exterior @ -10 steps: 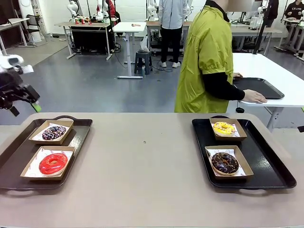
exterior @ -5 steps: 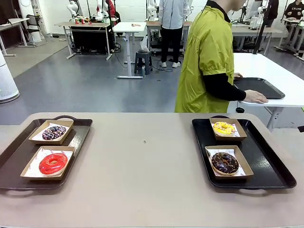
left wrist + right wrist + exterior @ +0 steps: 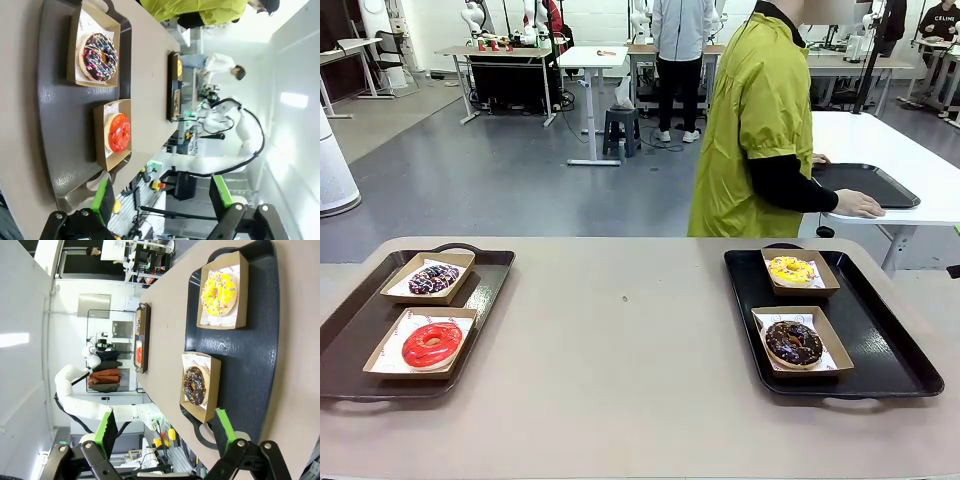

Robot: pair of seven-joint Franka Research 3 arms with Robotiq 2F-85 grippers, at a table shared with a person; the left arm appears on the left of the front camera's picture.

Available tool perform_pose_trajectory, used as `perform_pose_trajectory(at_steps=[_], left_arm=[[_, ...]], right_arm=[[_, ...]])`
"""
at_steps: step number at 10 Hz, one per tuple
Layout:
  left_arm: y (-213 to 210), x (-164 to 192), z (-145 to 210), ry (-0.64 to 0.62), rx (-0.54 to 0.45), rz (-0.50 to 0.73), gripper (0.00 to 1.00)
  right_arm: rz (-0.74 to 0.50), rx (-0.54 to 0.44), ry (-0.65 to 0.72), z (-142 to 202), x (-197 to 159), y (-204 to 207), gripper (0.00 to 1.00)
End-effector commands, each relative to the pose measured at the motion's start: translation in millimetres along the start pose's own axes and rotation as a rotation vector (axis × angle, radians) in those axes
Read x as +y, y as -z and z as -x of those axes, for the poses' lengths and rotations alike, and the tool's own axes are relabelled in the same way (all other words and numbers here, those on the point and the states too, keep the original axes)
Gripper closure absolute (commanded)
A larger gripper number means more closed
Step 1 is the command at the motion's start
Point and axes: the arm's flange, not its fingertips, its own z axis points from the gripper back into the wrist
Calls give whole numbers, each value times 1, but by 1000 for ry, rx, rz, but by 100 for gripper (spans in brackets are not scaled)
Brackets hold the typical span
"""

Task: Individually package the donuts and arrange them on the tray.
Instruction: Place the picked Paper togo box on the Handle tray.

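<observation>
Centrally, bare table [image 3: 630, 340] between trays [image 3: 350, 330]

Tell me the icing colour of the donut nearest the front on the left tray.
Glossy red donut; front view.

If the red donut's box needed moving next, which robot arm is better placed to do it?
Probably the left. The left claw stands open looking at the tray with the red donut close by. The right claw faces the other tray across the table.
</observation>
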Motion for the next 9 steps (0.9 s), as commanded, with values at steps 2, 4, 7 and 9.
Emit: perform_pose_trajectory(at_steps=[2, 4, 7, 9], left_arm=[[0, 0, 0, 0, 0, 0, 0], [0, 0, 0, 0, 0, 0, 0], [0, 0, 0, 0, 0, 0, 0], [0, 0, 0, 0, 0, 0, 0]], right_arm=[[6, 13, 1, 2, 1, 0, 0], [6, 13, 1, 2, 1, 0, 0], [6, 13, 1, 2, 1, 0, 0], [6, 13, 1, 2, 1, 0, 0]])
